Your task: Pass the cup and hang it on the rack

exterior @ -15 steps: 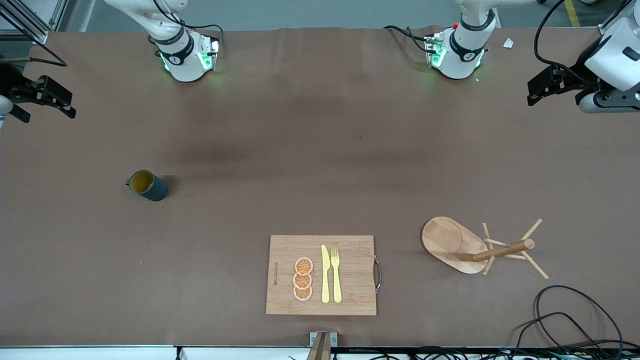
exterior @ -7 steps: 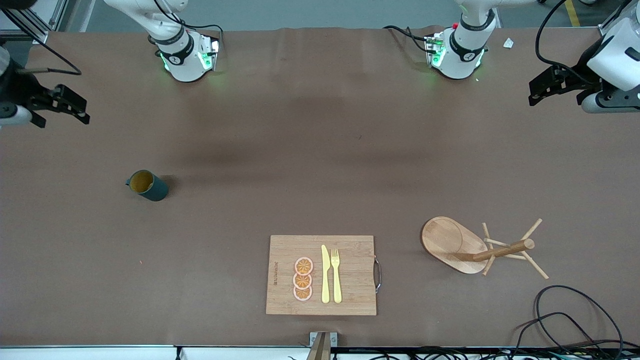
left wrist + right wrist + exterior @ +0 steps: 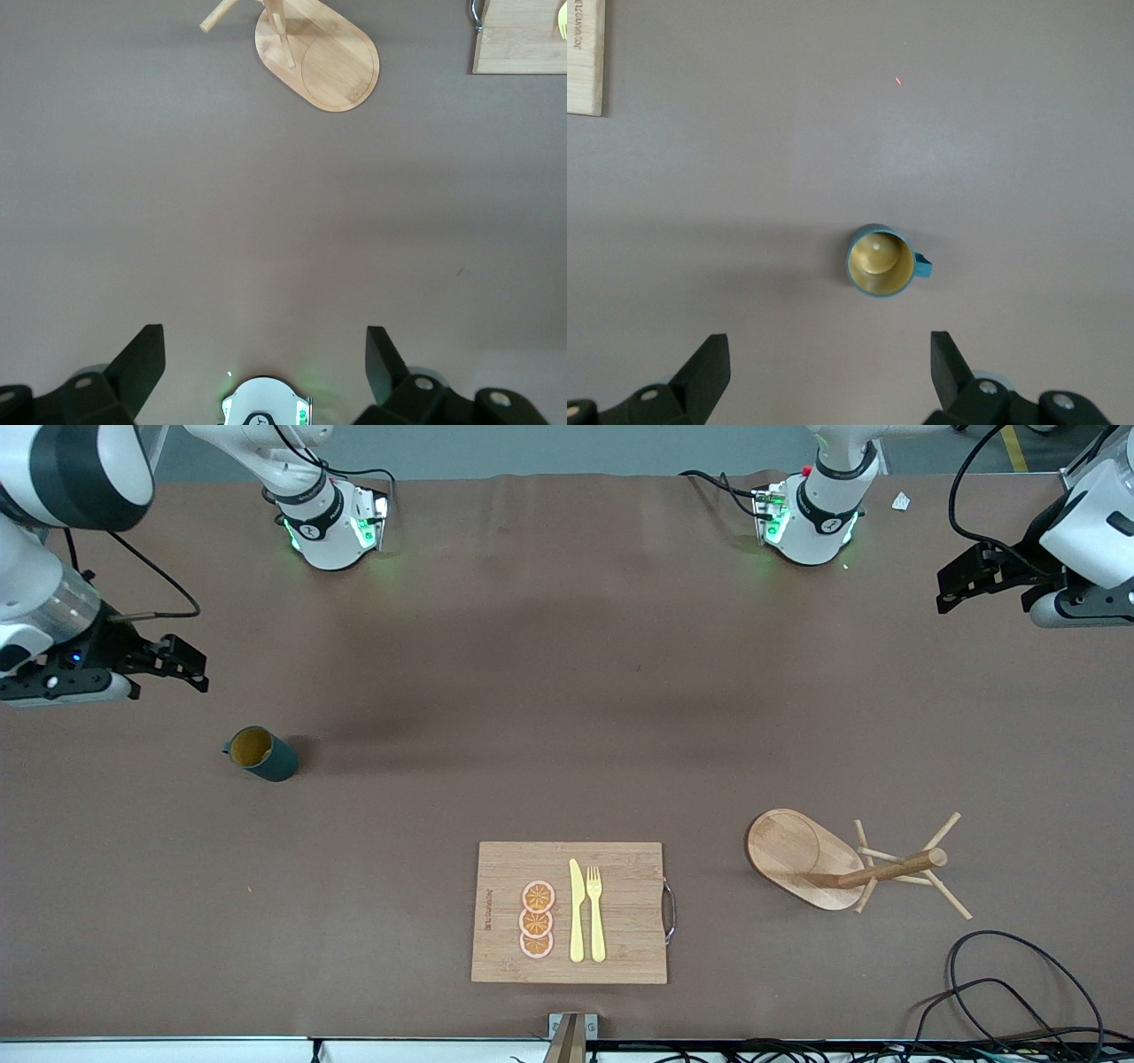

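On the table, right arm's end: the cup (image 3: pixel 260 753) stands upright, mouth up, mustard inside showing, well apart from everything else.
Cup handle: in my right wrist view the little loop sticks out at about 3 o'clock from the rim (image 3: pixel 880 261); I judge that the side to leave free, since the handle is what must go over a peg.
Right claw (image 3: pixel 184 664): mine, up in the air over bare table a short way from the cup, at roughly 11 o'clock from it in the front view; fingers spread wide, nothing between them.
Why spread: I read it as getting ready to straddle the cup's body from above.
Since a second ago: my right arm has swung in from the table's edge and the claw has come much closer to the cup; the cup itself has not moved.
Left claw (image 3: pixel 961 583): over the table at the left arm's end, fingers spread and empty; this arm waits, barely shifted.
Rack (image 3: pixel 833 859): standing on its oval base toward the left arm's end, beside the cutting board (image 3: pixel 569 912), pegs fanning out from the post; unchanged.
Step in hand: the approach, I'd say; no grasp yet, pass and hanging all to come.
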Tool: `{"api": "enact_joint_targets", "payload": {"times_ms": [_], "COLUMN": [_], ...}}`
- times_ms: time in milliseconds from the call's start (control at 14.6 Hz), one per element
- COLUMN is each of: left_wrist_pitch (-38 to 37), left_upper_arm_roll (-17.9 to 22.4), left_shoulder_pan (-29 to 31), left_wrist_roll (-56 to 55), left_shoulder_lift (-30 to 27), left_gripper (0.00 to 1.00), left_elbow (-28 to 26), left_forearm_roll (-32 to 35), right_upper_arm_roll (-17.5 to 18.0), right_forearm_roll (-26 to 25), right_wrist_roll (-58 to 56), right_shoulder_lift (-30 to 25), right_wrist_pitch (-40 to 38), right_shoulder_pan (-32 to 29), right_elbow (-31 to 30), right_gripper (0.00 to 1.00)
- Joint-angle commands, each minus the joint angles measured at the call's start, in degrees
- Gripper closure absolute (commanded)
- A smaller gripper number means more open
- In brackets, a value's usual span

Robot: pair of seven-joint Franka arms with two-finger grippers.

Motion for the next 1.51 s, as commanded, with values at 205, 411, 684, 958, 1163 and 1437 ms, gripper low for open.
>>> {"api": "enact_joint_targets", "payload": {"times_ms": [205, 411, 684, 958, 1163, 1437], "left_wrist_pitch": [-0.7, -0.7, -0.4, -0.4, -0.4, -0.4], "left_upper_arm_roll": [-0.2, -0.2, -0.2, -0.1, -0.1, -0.1], "left_shoulder_pan": [0.3, 0.4, 0.4, 0.4, 0.4, 0.4], "left_wrist_roll": [0.1, -0.3, -0.3, -0.3, -0.3, -0.2], "left_shoulder_lift": [0.2, 0.3, 0.2, 0.2, 0.2, 0.2], "left_gripper": [0.0, 0.0, 0.0, 0.0, 0.0, 0.0], "left_elbow": [0.9, 0.9, 0.9, 0.9, 0.9, 0.9], "left_forearm_roll": [0.5, 0.5, 0.5, 0.5, 0.5, 0.6], "right_upper_arm_roll": [-0.2, -0.2, -0.2, -0.2, -0.2, -0.2], "right_forearm_roll": [0.7, 0.7, 0.7, 0.7, 0.8, 0.8], "right_wrist_roll": [0.6, 0.8, 0.9, 1.0, 1.0, 1.0], "right_shoulder_lift": [-1.4, 0.0, 3.2, 5.8, 7.4, 10.3], "right_wrist_pitch": [11.5, 13.5, 16.8, 20.0, 25.2, 31.8], "right_shoulder_pan": [0.6, 0.6, 0.5, 0.4, 0.4, 0.5], "right_elbow": [-9.4, -9.8, -9.8, -9.8, -12.1, -14.3], "right_gripper": [0.0, 0.0, 0.0, 0.0, 0.0, 0.0]}}
